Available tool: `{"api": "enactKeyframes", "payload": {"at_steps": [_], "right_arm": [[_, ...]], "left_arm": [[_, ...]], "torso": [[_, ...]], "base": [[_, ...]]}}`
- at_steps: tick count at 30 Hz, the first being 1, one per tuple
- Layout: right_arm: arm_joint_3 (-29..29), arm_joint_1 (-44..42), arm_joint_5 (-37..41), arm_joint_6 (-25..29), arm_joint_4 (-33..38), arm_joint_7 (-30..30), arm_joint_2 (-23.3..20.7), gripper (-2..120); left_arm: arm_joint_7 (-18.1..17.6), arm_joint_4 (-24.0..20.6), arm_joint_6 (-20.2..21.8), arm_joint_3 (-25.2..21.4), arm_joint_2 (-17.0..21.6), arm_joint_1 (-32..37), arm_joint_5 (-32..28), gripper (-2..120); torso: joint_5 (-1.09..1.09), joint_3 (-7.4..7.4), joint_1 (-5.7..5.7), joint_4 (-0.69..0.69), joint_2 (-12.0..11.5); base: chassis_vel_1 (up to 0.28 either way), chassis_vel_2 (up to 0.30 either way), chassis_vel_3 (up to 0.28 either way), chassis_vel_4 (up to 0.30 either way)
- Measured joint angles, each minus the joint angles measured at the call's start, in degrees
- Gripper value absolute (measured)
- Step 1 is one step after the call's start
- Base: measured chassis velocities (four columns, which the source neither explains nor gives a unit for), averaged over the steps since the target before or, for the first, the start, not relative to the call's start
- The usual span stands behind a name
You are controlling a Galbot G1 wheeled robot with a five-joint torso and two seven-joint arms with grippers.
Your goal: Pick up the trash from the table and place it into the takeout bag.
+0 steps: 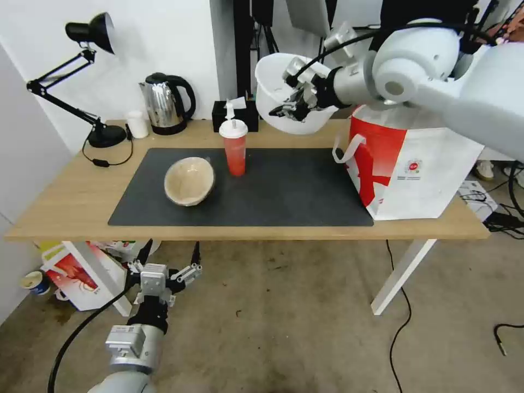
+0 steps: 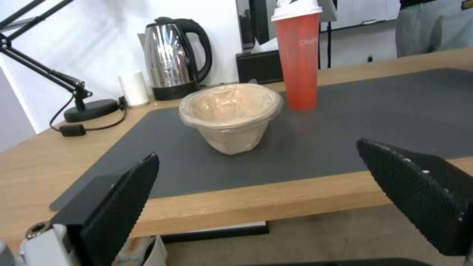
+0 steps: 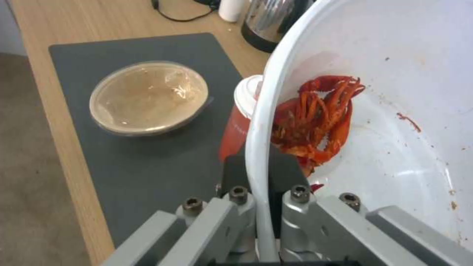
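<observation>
The right end effector, clenched on the wide white plastic bowl's rim, is holding it beside the boxy white-and-red takeout bag; the red lidded drink cup and tan paper bowl are waiting on the bench, well apart from that bag.

Even, bright indoor light fills all three views, and shadows stay faint: a soft one sits under the tan paper bowl on the dark mat. The kettle shows sharp glints on its steel. Straight edges bow toward the head view's borders. In the left wrist view, the left gripper's near fingers look soft. Close beside the right gripper, the white bowl glares pale and washed, its rim blurred.
</observation>
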Motion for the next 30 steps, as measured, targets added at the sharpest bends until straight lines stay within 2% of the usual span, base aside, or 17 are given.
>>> {"api": "enactKeyframes", "payload": {"at_steps": [30], "right_arm": [[-4.89, 8.19, 0.19, -0.01, -2.09, -1.62, -4.61, 0]], "left_arm": [[0.00, 0.00, 0.00, 0.00, 0.00, 0.00, 0.00, 100]], "torso": [[0.00, 0.00, 0.00, -0.01, 0.00]], "base": [[0.000, 0.000, 0.000, 0.000]]}}
